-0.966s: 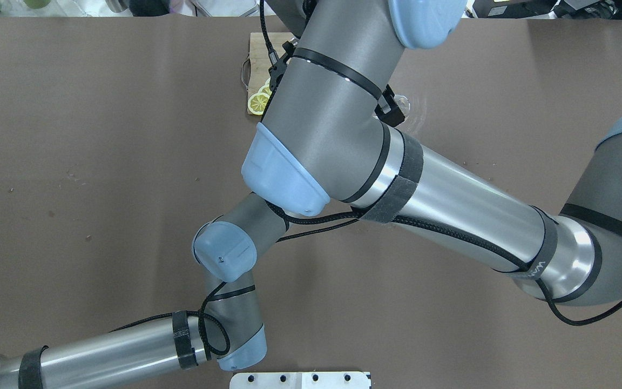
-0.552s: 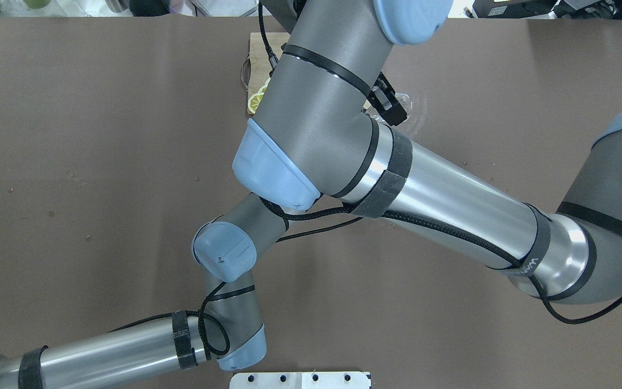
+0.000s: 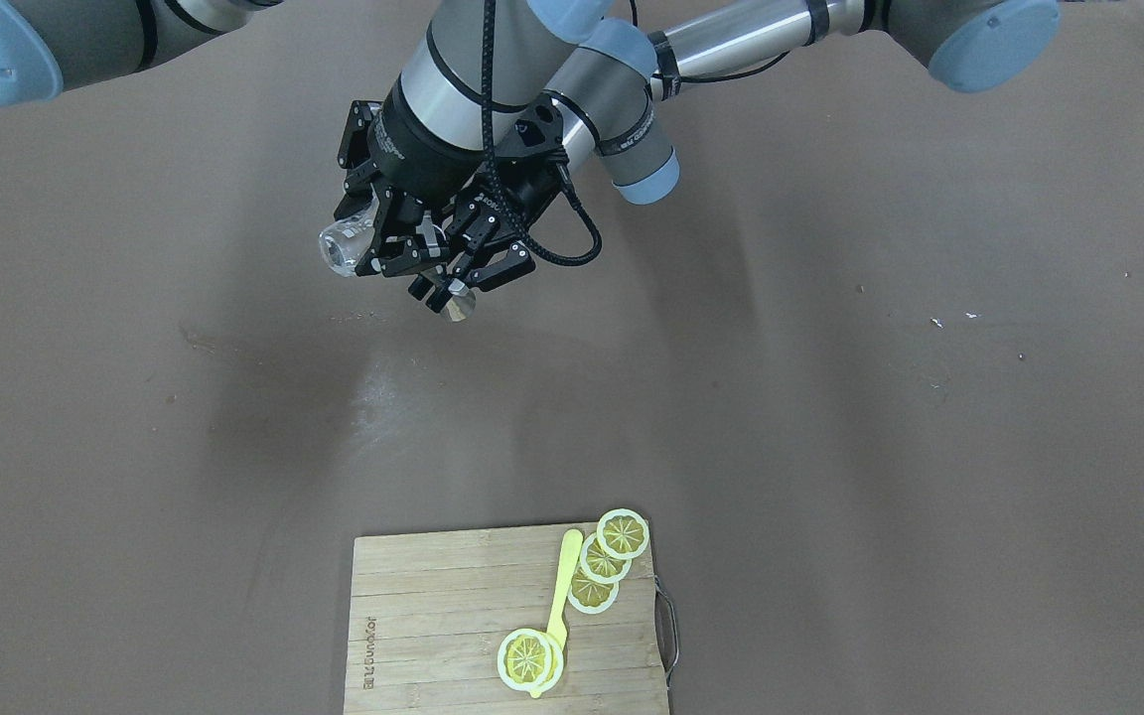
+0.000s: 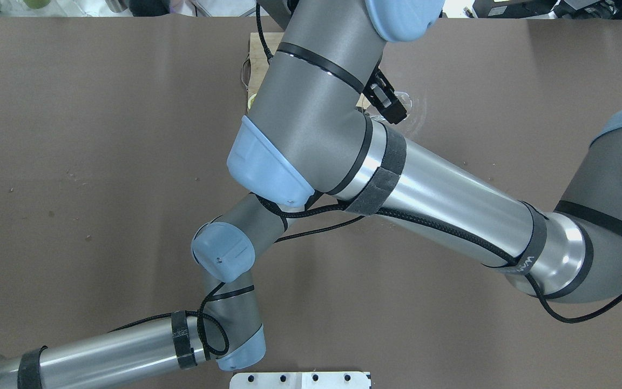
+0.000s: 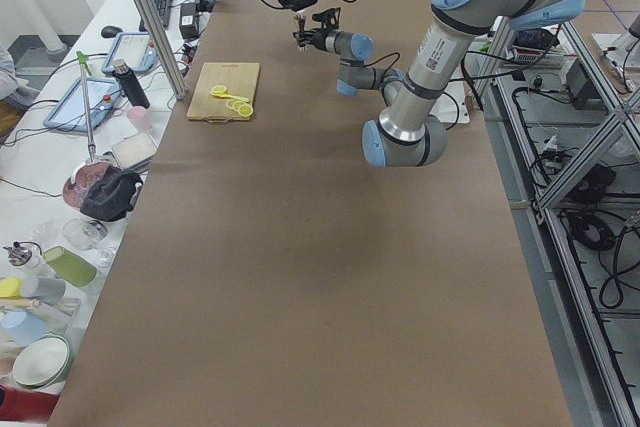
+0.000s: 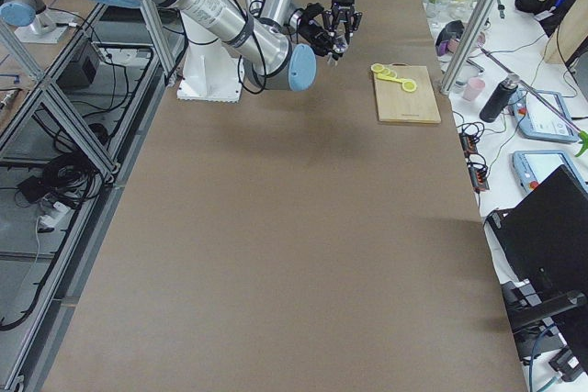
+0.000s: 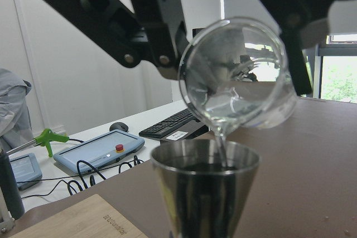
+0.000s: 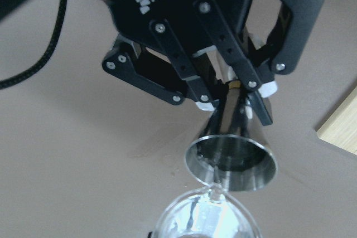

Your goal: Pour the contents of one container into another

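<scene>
A clear glass (image 3: 339,246) is tipped on its side in my right gripper (image 3: 365,250), which is shut on it. Just under its lip stands a steel jigger (image 3: 456,301), held upright by my left gripper (image 3: 445,281), shut on its waist. In the left wrist view the glass (image 7: 237,76) lets a thin stream of water (image 7: 221,149) fall into the jigger (image 7: 205,193). The right wrist view shows the jigger (image 8: 231,160) between the left gripper's fingers (image 8: 206,101), with the glass rim (image 8: 206,218) at the bottom edge. Both hang above the table.
A wooden cutting board (image 3: 433,616) with lemon slices (image 3: 622,533) and a yellow utensil (image 3: 564,576) lies toward the operators' side. A pale wet smear (image 3: 373,397) marks the brown table below the grippers. The overhead view has my right arm (image 4: 311,108) covering the left gripper and part of the right one.
In the overhead view my right arm's wrist has swung left, now covering the lemon slices on the board. The left arm has stayed put.
</scene>
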Robot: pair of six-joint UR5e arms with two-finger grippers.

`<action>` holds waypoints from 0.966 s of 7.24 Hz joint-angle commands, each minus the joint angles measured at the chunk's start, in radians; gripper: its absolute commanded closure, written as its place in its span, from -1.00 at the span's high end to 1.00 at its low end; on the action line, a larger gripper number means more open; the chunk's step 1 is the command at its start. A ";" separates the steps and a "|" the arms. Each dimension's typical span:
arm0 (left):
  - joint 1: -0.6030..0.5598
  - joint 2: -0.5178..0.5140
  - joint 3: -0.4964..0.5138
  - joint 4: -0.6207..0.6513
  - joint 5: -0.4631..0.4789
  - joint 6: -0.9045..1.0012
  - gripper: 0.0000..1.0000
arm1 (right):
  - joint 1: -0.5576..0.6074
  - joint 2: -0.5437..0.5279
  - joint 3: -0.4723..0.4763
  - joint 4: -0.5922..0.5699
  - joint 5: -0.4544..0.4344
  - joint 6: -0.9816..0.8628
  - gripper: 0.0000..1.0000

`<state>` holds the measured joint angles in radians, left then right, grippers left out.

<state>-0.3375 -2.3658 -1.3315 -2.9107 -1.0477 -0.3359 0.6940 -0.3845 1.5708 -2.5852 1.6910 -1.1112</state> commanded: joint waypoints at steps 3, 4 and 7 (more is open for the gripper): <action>0.000 0.000 0.000 -0.005 0.000 0.000 -1.00 | 0.035 0.003 0.023 0.051 0.031 -0.004 -1.00; 0.000 0.000 0.000 -0.005 0.000 0.000 -1.00 | 0.035 -0.004 0.037 0.072 0.047 0.001 -1.00; 0.000 0.003 0.000 -0.007 0.000 0.003 -1.00 | 0.090 -0.057 0.113 0.119 0.125 0.002 -1.00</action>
<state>-0.3375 -2.3639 -1.3315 -2.9164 -1.0477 -0.3353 0.7540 -0.4215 1.6535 -2.4780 1.7855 -1.1098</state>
